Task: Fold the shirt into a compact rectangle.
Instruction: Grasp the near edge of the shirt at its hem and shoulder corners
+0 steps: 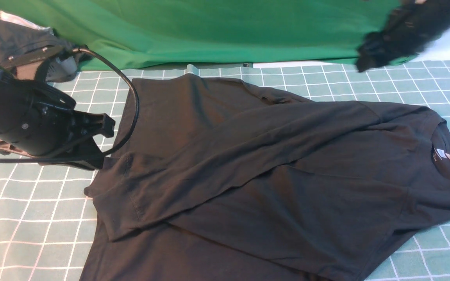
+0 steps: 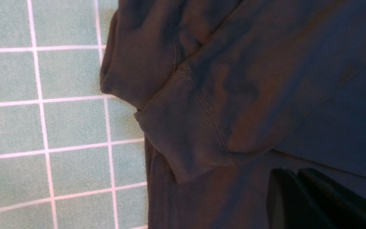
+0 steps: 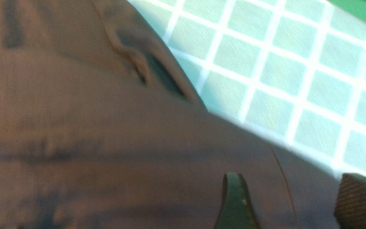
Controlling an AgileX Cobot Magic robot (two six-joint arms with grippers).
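**A:** Front view. Where is the shirt?

**B:** It lies flat on the checked table cover, neck toward the right. One sleeve is folded slantwise across the body. The near hem is cut off by the picture's lower edge.

**A:** Any writing?

**B:** The white neck label shows, but its print is too small to read.

**A:** And the grippers?

**B:** The left gripper hangs over the shirt's left edge, with a cable looping past it. Its jaws are hard to make out here. The right gripper is a black blur far right, in front of the green cloth.

**A:** Left wrist view?

**B:** The cuff lies on the shirt body beside the checked cover. The two fingers are pressed together with nothing between them, above the fabric.

**A:** Right wrist view?

**B:** It is smeared. Dark fabric fills most of it, with the checked cover beyond. The fingers stand wide apart and grip nothing. Both are cut off by the picture's edge.
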